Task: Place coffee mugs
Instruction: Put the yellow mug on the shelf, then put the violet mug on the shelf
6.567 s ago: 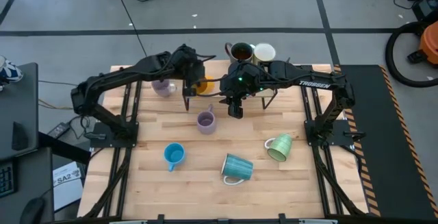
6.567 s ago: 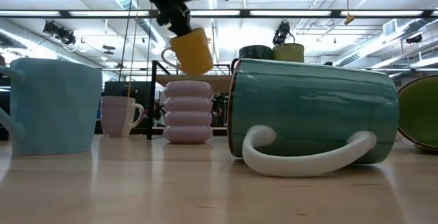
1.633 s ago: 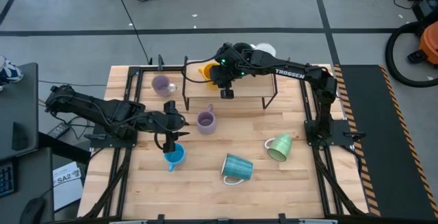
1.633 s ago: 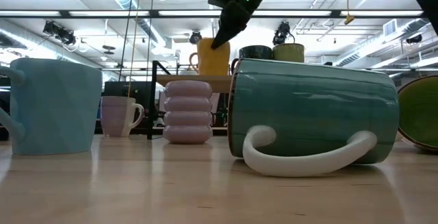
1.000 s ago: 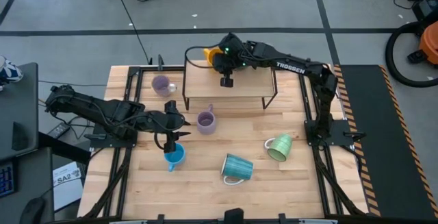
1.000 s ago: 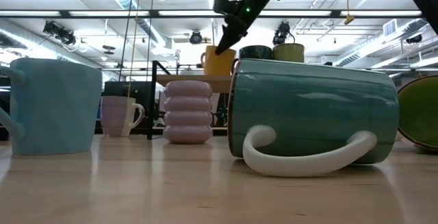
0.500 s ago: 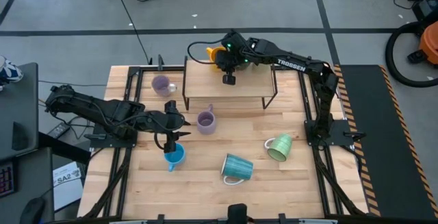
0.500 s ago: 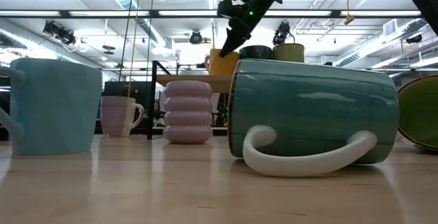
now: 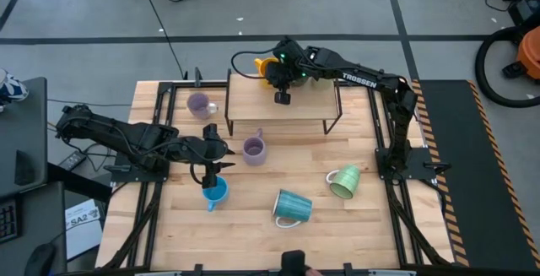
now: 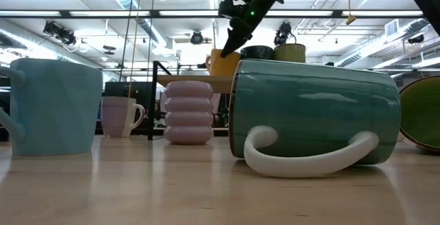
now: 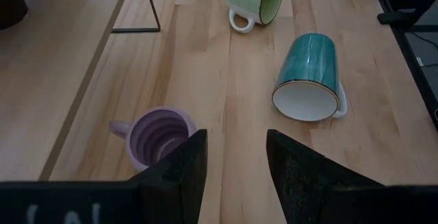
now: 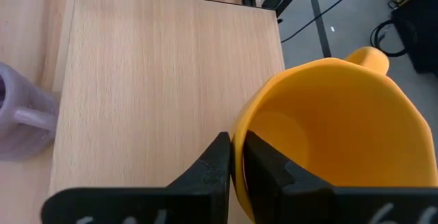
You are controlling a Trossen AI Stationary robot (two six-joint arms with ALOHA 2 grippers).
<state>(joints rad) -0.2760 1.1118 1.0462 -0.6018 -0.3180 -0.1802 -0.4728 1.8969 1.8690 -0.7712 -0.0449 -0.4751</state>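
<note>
An orange mug (image 9: 267,63) stands upright at the far edge of the raised wooden shelf (image 9: 283,107), with my right gripper (image 9: 276,68) shut on it; its base seems to rest on the shelf top (image 10: 221,64). My left gripper (image 9: 208,175) hangs open above the upright blue mug (image 9: 216,192), well clear of it (image 10: 51,104). One lavender mug (image 9: 253,148) stands in front of the shelf, another (image 9: 199,105) to its left. A teal mug (image 9: 291,207) and a pale green mug (image 9: 344,181) lie on their sides. My right gripper pinches the orange mug's wall at the rim (image 12: 239,138), on the side away from the handle (image 12: 373,58). One finger (image 12: 263,169) is inside the mug and the other (image 12: 217,166) outside. The fingers come slanting down from above. The mug is upright.
A dark brown mug (image 10: 258,51) and a cream mug (image 10: 289,51) stand on the shelf to the right of the orange one, under my right arm. The shelf's black frame legs (image 9: 229,124) stand on the table. Bare wood lies along the table's near edge (image 9: 253,242).
My right gripper has carried the orange mug a short way toward the shelf's far edge and the right, and a little down, still shut on its rim. It has been still for the last half second.
</note>
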